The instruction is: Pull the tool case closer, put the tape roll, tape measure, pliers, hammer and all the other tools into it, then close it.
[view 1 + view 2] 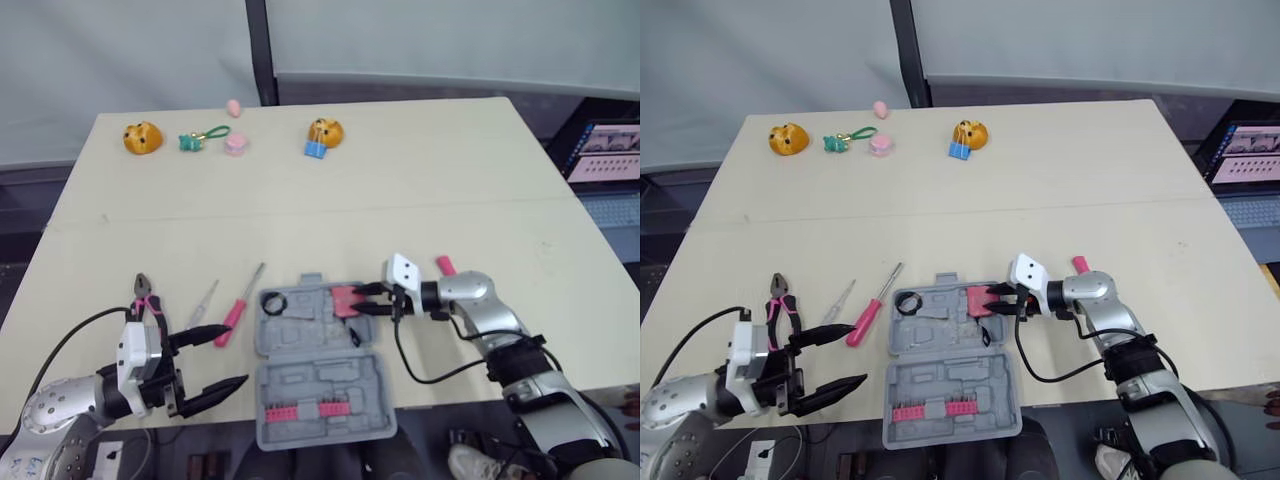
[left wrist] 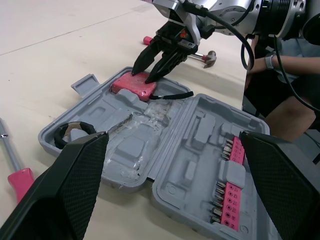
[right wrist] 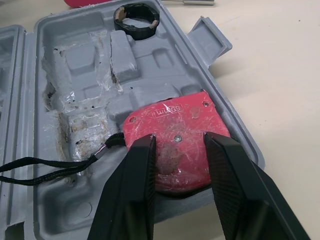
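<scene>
The grey tool case (image 1: 318, 385) lies open at the table's front edge. In its far half sit a black tape roll (image 1: 273, 301) and the red tape measure (image 1: 343, 300), whose black strap trails across the tray. My right gripper (image 1: 362, 301) is open, its fingers (image 3: 137, 195) spread just over the tape measure's top face. A pink-handled hammer (image 1: 445, 265) lies behind that gripper. Left of the case are a pink-handled screwdriver (image 1: 240, 305), a clear-handled one (image 1: 203, 303) and pliers (image 1: 148, 298). My left gripper (image 1: 237, 354) hangs open beside the case, holding nothing.
A pink bit holder (image 1: 305, 410) sits in the case's near half. Orange toys (image 1: 142, 137) (image 1: 325, 130), a green keychain (image 1: 200, 138) and small pink pieces (image 1: 236, 145) line the far edge. A laptop (image 1: 605, 150) stands off to the right. A person's arm (image 2: 272, 65) shows past the table.
</scene>
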Action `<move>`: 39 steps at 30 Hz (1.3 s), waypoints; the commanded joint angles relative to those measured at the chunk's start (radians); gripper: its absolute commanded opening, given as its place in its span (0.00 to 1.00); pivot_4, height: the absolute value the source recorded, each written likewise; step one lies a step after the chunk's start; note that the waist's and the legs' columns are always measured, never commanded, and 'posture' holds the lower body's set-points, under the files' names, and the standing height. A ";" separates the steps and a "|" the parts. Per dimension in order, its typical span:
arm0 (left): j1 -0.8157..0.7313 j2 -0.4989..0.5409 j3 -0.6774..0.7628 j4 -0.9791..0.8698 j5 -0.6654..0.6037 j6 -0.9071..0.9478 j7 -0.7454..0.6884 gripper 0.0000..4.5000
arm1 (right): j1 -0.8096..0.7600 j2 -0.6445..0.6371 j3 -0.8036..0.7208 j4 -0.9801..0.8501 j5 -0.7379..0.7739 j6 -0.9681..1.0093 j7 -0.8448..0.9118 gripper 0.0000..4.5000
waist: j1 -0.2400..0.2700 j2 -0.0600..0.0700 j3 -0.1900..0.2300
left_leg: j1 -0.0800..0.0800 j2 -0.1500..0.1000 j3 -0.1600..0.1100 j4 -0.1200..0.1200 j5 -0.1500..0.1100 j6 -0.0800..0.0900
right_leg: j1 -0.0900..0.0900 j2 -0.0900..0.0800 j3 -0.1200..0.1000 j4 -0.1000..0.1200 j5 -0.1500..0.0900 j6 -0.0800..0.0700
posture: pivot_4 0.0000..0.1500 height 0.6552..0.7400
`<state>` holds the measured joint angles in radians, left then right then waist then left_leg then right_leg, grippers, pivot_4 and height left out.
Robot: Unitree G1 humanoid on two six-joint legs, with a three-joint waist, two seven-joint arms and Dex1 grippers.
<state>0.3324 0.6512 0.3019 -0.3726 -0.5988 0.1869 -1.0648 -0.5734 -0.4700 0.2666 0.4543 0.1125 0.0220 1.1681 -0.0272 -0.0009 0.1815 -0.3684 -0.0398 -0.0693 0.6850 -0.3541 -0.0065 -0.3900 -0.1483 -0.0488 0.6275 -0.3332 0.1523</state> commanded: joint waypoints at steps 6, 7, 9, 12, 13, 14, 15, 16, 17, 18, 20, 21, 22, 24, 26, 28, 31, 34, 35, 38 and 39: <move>-0.009 0.006 0.013 0.007 -0.005 -0.022 -0.016 1.00 | 0.023 -0.005 -0.012 -0.074 0.007 0.078 -0.010 0.36 | 0.000 0.000 -0.001 | 0.000 0.000 0.000 0.000 0.000 0.000 | 0.000 0.000 0.000 0.000 0.000 0.000 | 1.00 0.67; -0.013 0.005 0.010 0.009 -0.006 -0.024 -0.019 1.00 | 0.028 -0.012 -0.026 -0.131 0.027 0.113 -0.011 0.36 | 0.000 0.000 -0.001 | 0.000 0.000 0.000 0.000 0.000 0.000 | 0.000 0.000 0.000 0.000 0.000 0.000 | 1.00 0.67; -0.026 0.006 0.004 0.012 -0.010 -0.024 -0.027 1.00 | 0.046 -0.035 -0.054 -0.260 0.067 0.193 -0.013 0.36 | 0.002 0.001 0.000 | -0.001 0.000 0.000 0.000 0.000 0.000 | -0.001 0.000 0.000 0.000 0.000 0.000 | 1.00 0.67; -0.059 0.018 -0.005 0.015 -0.026 0.000 -0.033 1.00 | 0.097 -0.104 -0.107 -0.501 0.146 0.352 -0.015 0.36 | 0.006 0.002 0.001 | -0.003 -0.001 -0.001 0.000 0.000 0.000 | -0.002 -0.001 0.000 0.000 0.000 0.000 | 1.00 0.67; -0.063 0.022 -0.006 0.014 -0.030 0.006 -0.037 1.00 | 0.116 -0.129 -0.123 -0.567 0.170 0.396 -0.016 0.36 | 0.010 0.002 0.001 | -0.003 -0.001 -0.001 0.000 0.000 0.000 | -0.002 -0.001 0.000 0.000 0.000 0.000 | 1.00 0.67; -0.063 0.024 -0.003 0.015 -0.032 0.010 -0.041 1.00 | 0.142 -0.159 -0.142 -0.636 0.198 0.446 -0.020 0.36 | 0.016 0.002 0.001 | -0.003 -0.001 -0.001 0.000 0.000 0.000 | -0.002 -0.001 0.000 0.000 0.000 0.000 | 1.00 0.67; -0.060 0.028 0.001 0.016 -0.034 0.011 -0.047 1.00 | 0.174 -0.192 -0.165 -0.703 0.226 0.493 -0.023 0.36 | 0.020 0.002 0.001 | -0.003 0.000 -0.001 0.000 0.000 0.000 | -0.001 0.000 0.000 -0.001 0.000 0.000 | 1.00 0.67; -0.053 0.031 0.008 0.017 -0.036 0.011 -0.052 1.00 | 0.214 -0.226 -0.191 -0.771 0.253 0.541 -0.029 0.36 | 0.025 0.002 0.001 | -0.003 0.000 -0.001 0.000 0.000 0.000 | -0.002 0.000 0.000 -0.001 0.000 0.000 | 1.00 0.67; -0.046 0.032 0.015 0.016 -0.039 0.012 -0.055 1.00 | 0.255 -0.255 -0.215 -0.830 0.277 0.583 -0.039 0.36 | 0.027 0.002 0.001 | -0.003 0.000 -0.001 0.000 0.000 0.000 | -0.002 0.000 0.000 -0.002 0.000 0.000 | 1.00 0.67; -0.038 0.032 0.021 0.015 -0.041 0.013 -0.055 1.00 | 0.289 -0.276 -0.236 -0.875 0.296 0.616 -0.051 0.36 | 0.029 0.002 0.001 | -0.003 0.000 -0.001 0.000 0.000 0.000 | -0.001 0.000 0.000 -0.003 0.000 -0.001 | 1.00 0.67; -0.006 0.032 0.048 0.006 -0.057 0.016 -0.056 1.00 | 0.379 -0.313 -0.279 -0.965 0.328 0.666 -0.077 0.36 | 0.030 0.002 0.001 | -0.003 0.000 -0.001 -0.001 0.000 0.000 | -0.001 -0.001 0.000 -0.004 0.000 -0.001 | 1.00 0.67; 0.019 0.031 0.068 -0.002 -0.067 0.016 -0.058 1.00 | 0.432 -0.325 -0.309 -1.012 0.352 0.695 -0.091 0.36 | 0.030 0.002 0.001 | -0.003 0.000 -0.001 -0.001 0.000 0.000 | -0.001 -0.001 0.000 -0.005 0.000 -0.001 | 1.00 0.67; 0.046 0.028 0.086 -0.012 -0.075 0.014 -0.061 1.00 | 0.477 -0.335 -0.332 -1.049 0.372 0.720 -0.104 0.36 | 0.029 0.002 0.001 | -0.003 0.000 0.000 -0.001 0.000 0.000 | -0.001 0.000 0.000 -0.005 0.000 -0.001 | 1.00 0.67; 0.107 0.014 0.118 -0.030 -0.086 0.006 -0.063 1.00 | 0.570 -0.342 -0.368 -1.105 0.390 0.741 -0.131 0.36 | 0.028 0.002 0.001 | -0.002 0.000 0.000 -0.001 -0.001 0.000 | -0.001 0.000 0.000 -0.005 0.000 -0.001 | 1.00 0.67; 0.161 -0.001 0.146 -0.040 -0.088 -0.011 -0.069 1.00 | 0.655 -0.333 -0.407 -1.141 0.402 0.748 -0.166 0.36 | 0.030 0.002 0.001 | -0.002 0.000 0.001 -0.001 -0.001 0.000 | 0.000 0.000 0.000 -0.005 0.000 -0.001 | 1.00 0.67; 0.206 -0.019 0.172 -0.046 -0.092 -0.023 -0.066 1.00 | 0.746 -0.321 -0.453 -1.168 0.408 0.737 -0.191 0.36 | 0.037 0.001 0.001 | -0.001 0.000 0.001 -0.001 0.000 0.001 | 0.001 -0.001 0.000 -0.005 0.000 -0.001 | 1.00 0.67; 0.257 -0.039 0.205 -0.048 -0.096 -0.034 -0.067 1.00 | 0.874 -0.306 -0.509 -1.176 0.394 0.668 -0.197 0.36 | 0.051 0.001 0.000 | 0.000 0.000 0.001 -0.001 0.000 0.001 | 0.002 0.000 0.000 -0.005 0.000 -0.001 | 1.00 0.67; 0.298 -0.041 0.230 -0.026 -0.084 -0.054 -0.092 1.00 | 0.982 -0.294 -0.544 -1.150 0.368 0.583 -0.185 0.36 | 0.054 0.000 0.000 | 0.001 0.000 0.000 -0.001 -0.001 0.002 | 0.003 0.000 0.000 -0.006 0.000 -0.001 | 1.00 0.67; 0.304 -0.042 0.235 -0.019 -0.080 -0.058 -0.095 1.00 | 1.013 -0.296 -0.550 -1.140 0.361 0.557 -0.175 0.36 | 0.055 0.000 0.000 | 0.001 0.000 0.000 -0.001 -0.001 0.002 | 0.005 0.000 -0.001 -0.007 0.000 -0.001 | 1.00 0.67; 0.314 -0.045 0.238 -0.001 -0.070 -0.068 -0.099 1.00 | 1.098 -0.298 -0.569 -1.102 0.339 0.467 -0.141 0.36 | 0.055 0.000 0.000 | 0.005 0.000 -0.001 -0.001 -0.002 0.004 | 0.010 0.000 -0.001 -0.009 0.000 -0.001 | 1.00 0.67; 0.315 -0.047 0.235 0.004 -0.067 -0.069 -0.096 1.00 | 1.116 -0.296 -0.572 -1.090 0.334 0.444 -0.136 0.36 | 0.054 0.000 0.000 | 0.007 0.000 -0.001 -0.001 -0.002 0.004 | 0.013 0.000 -0.002 -0.010 0.000 -0.001 | 1.00 0.67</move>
<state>0.6348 0.6089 0.5172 -0.3753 -0.6644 0.1338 -1.1526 0.5252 -0.7686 -0.2802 -0.6428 0.4516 0.5202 1.0104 0.0273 -0.0004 0.1817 -0.3584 -0.0397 -0.0697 0.6838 -0.3579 -0.0021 -0.3744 -0.1484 -0.0502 0.6166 -0.3330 0.1511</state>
